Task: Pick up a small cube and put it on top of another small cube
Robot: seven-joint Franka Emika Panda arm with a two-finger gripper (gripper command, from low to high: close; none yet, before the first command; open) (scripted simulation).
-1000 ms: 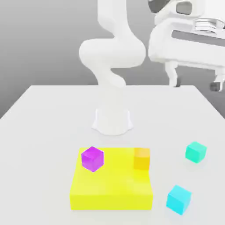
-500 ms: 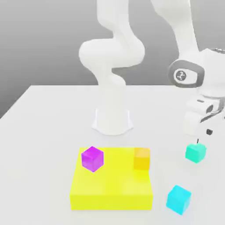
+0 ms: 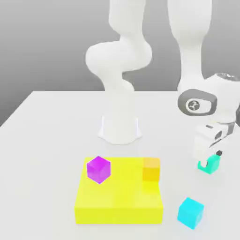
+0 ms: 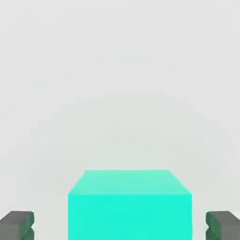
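Exterior view facing arm, hand view close above teal cube (image 4: pixel 130 205)

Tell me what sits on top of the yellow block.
On the yellow block sit a purple cube near its far corner at the exterior view's left, and an orange cube near the far right corner. Whatever lies beneath the block is covered.

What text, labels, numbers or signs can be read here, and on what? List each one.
None: no readable text.
The arm's wrist joint bears a round dark emblem with a pale mark, not legible as a letter or number.
The teal cube, cyan cube, purple cube, orange cube and yellow block have plain faces.
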